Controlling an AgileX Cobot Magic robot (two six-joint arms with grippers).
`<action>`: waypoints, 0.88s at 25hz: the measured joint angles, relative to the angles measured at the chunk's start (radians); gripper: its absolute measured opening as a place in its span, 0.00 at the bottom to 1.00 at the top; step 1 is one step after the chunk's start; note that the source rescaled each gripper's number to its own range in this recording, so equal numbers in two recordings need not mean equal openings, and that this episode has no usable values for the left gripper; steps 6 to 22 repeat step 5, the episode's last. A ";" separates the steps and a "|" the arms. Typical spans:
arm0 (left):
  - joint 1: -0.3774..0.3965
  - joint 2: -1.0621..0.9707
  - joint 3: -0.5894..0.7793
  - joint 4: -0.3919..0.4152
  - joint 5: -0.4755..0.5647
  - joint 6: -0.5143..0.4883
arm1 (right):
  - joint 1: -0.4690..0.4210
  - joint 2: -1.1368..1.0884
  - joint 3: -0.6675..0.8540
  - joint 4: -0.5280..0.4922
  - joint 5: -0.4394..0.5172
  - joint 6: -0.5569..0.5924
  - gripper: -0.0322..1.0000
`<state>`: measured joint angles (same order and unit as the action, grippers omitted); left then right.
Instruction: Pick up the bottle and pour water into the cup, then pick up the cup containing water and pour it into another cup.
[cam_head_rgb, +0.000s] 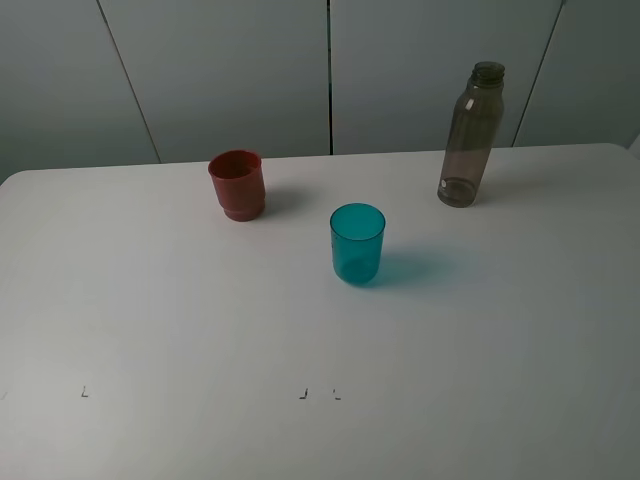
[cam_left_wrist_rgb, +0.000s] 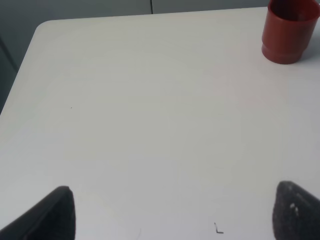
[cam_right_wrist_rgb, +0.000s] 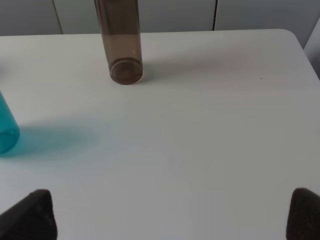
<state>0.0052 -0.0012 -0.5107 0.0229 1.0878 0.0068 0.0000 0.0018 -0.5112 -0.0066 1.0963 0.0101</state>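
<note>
The smoky grey-brown bottle (cam_head_rgb: 470, 137) stands upright at the back right of the white table (cam_head_rgb: 180, 320); its lower body (cam_right_wrist_rgb: 121, 45) shows in the right wrist view. The teal cup (cam_head_rgb: 357, 243) stands near the middle, its edge (cam_right_wrist_rgb: 6, 127) just inside the right wrist view. The red cup (cam_head_rgb: 238, 184) stands upright back left of it, also as the red cup (cam_left_wrist_rgb: 289, 31) in the left wrist view. My left gripper (cam_left_wrist_rgb: 172, 215) is open over bare table, far from the red cup. My right gripper (cam_right_wrist_rgb: 170, 215) is open, short of the bottle. Neither arm shows in the exterior view.
Small dark marks (cam_head_rgb: 318, 394) sit on the table near its front edge, one mark (cam_left_wrist_rgb: 218, 229) between my left fingertips. Grey wall panels (cam_head_rgb: 330, 70) run behind the table's far edge. The table's rounded far corners show in both wrist views.
</note>
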 joint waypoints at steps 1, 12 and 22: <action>0.000 0.000 0.000 0.000 0.000 0.000 | 0.000 0.000 0.000 0.000 0.000 0.000 1.00; 0.000 0.000 0.000 0.000 0.000 0.000 | 0.000 0.000 0.000 0.000 0.000 0.000 1.00; 0.000 0.000 0.000 0.000 0.000 0.000 | 0.000 0.000 0.000 0.000 0.000 0.000 1.00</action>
